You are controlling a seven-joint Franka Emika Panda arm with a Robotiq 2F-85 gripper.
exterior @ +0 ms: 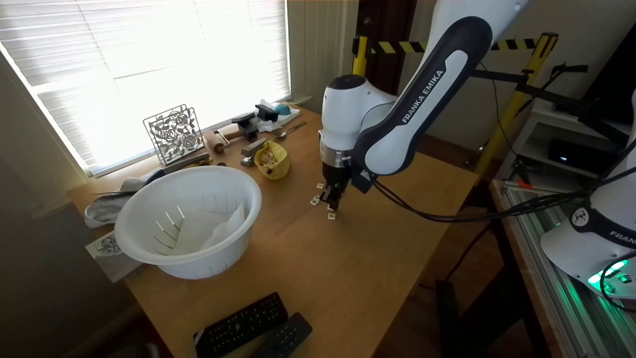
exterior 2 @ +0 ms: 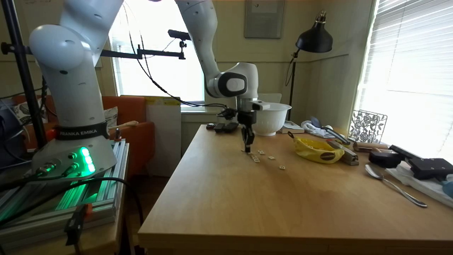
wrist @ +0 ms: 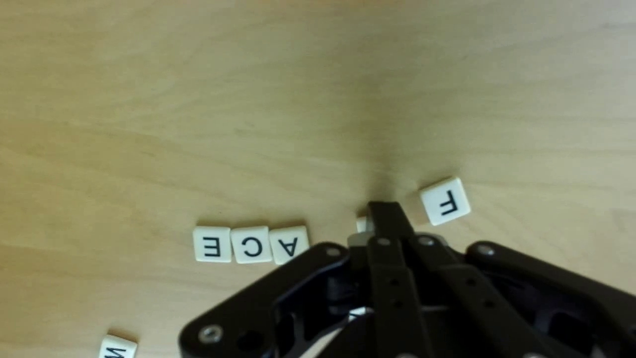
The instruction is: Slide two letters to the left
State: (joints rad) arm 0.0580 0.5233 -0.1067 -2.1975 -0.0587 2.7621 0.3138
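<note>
The letters are small whitish square tiles with black characters. In the wrist view the E tile [wrist: 212, 244], C tile [wrist: 251, 244] and A tile [wrist: 289, 244] touch in a row. The F tile [wrist: 445, 201] lies apart to the right of the fingertips. A tile [wrist: 361, 224] lies against the left side of the fingertips, mostly hidden. Another tile [wrist: 357, 313] shows as a sliver behind the finger links, and one more tile [wrist: 117, 347] is cut off at the lower left. My gripper [wrist: 385, 208] is shut, nothing seen between its fingers, tips down at table level, also in both exterior views [exterior: 334, 205] [exterior 2: 247, 150].
The white bowl [exterior: 189, 258] stands on the table [exterior: 357, 263], with black remotes [exterior: 243, 325] nearby. A yellow lumpy pouch [exterior: 273, 161], a stapler [exterior 2: 348, 156], a spoon [exterior 2: 396, 186] and a metal rose-pattern holder [exterior 2: 368, 125] lie toward the window.
</note>
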